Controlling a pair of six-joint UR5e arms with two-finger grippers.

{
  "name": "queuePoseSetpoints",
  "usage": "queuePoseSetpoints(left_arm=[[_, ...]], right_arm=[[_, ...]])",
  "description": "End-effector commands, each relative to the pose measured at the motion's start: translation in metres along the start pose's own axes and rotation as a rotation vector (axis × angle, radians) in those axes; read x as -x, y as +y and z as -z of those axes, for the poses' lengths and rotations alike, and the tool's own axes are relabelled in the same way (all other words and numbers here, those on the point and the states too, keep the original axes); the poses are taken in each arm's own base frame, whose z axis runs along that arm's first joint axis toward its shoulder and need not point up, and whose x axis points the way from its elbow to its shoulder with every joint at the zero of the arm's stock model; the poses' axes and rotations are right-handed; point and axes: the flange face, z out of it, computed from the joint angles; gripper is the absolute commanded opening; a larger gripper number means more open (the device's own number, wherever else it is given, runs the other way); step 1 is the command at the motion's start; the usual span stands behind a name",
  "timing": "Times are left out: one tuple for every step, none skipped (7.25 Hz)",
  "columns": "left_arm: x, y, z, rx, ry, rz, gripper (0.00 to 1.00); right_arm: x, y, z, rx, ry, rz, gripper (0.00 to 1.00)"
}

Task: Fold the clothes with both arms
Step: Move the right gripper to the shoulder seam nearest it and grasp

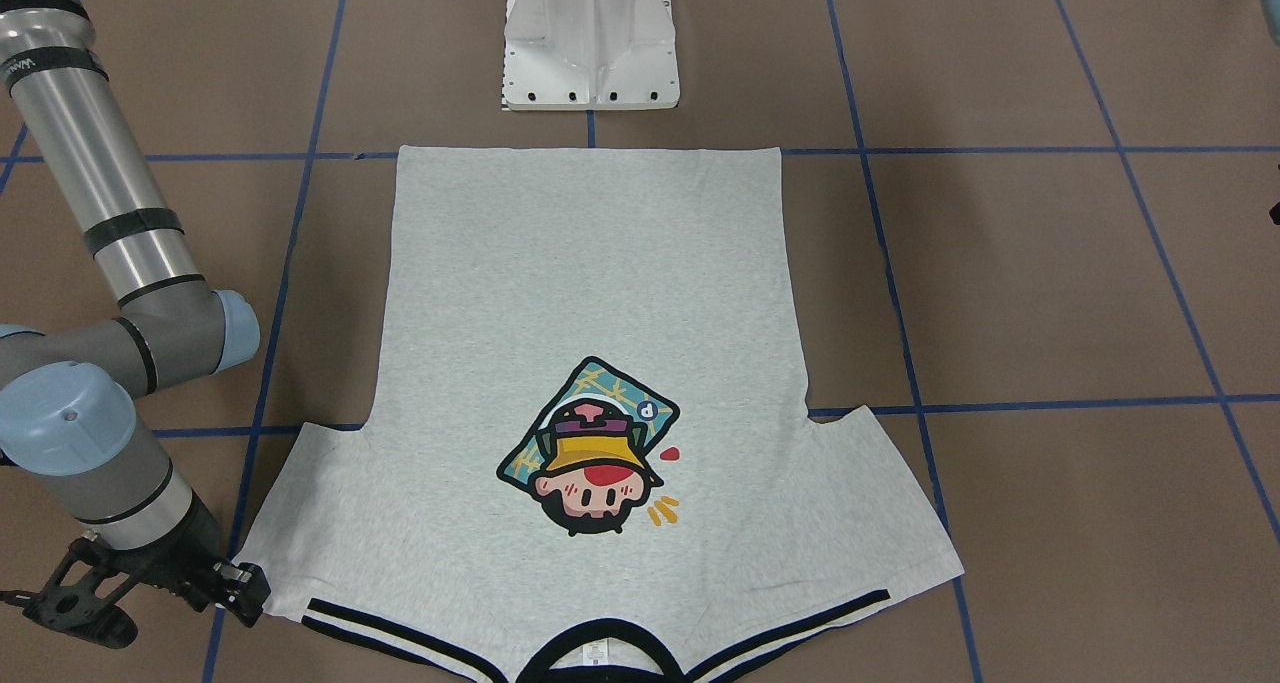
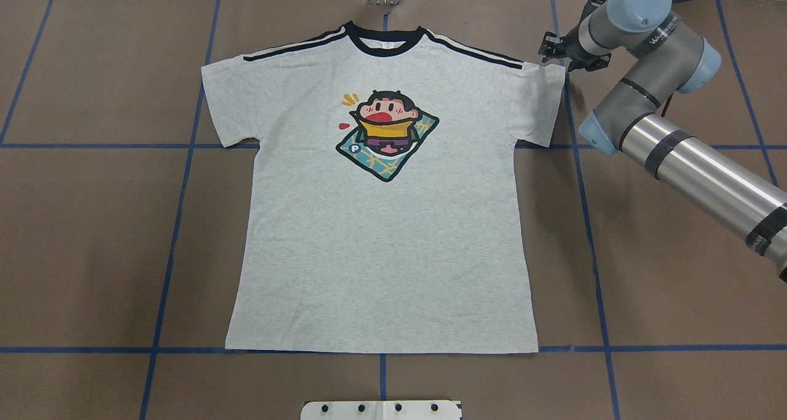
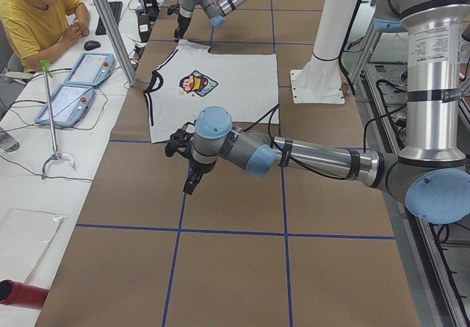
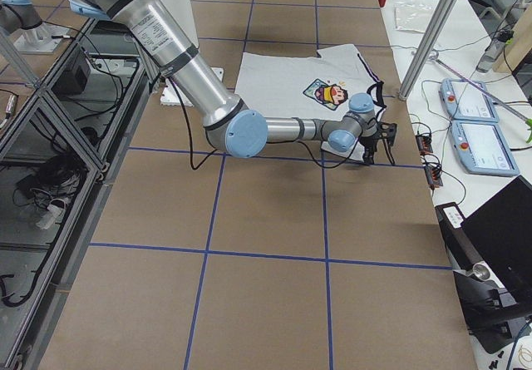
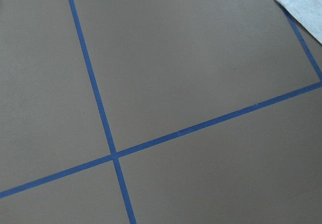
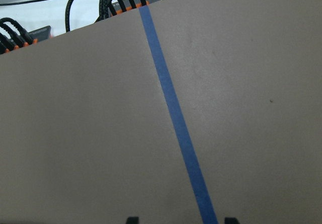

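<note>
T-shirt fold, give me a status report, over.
Right gripper open, beside the T-shirt sleeve, holding nothing. Left gripper above bare table, state unclear. Shirt flat, print up, unfolded, nothing on it.

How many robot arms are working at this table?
2. The right arm reaches to the T-shirt's sleeve near the far edge; the left arm hovers over the table beside the T-shirt's other sleeve.

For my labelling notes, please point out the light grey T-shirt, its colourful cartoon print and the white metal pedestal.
Light grey T-shirt (image 2: pixel 381 266): overhead view, plain lower front.
Colourful cartoon print (image 2: pixel 384 128): overhead view, yellow middle.
White metal pedestal (image 1: pixel 650 75): front-facing view, flat foot plate.
</note>
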Motion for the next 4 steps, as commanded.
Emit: queuePoseSetpoints(left_arm=[[-0.0006,-0.0004,0.0006,-0.001,0.000,-0.001,1.00],[-0.0009,-0.0013,0.0009,-0.002,0.000,-0.002,1.00],[-0.0009,-0.0013,0.0009,-0.002,0.000,-0.002,1.00],[-0.0026,-0.0021,0.0024,-0.006,0.002,-0.005,1.00]], right_arm=[[-0.0048,0.0025,-0.0023,0.004,0.005,-0.001,0.62],[-0.0049,0.0025,-0.0023,0.004,0.005,-0.002,0.61],[-0.0055,0.0026,-0.0023,0.003,0.005,-0.002,0.40],[-0.0091,0.0023,-0.0033,0.005,0.010,-0.004,0.19]])
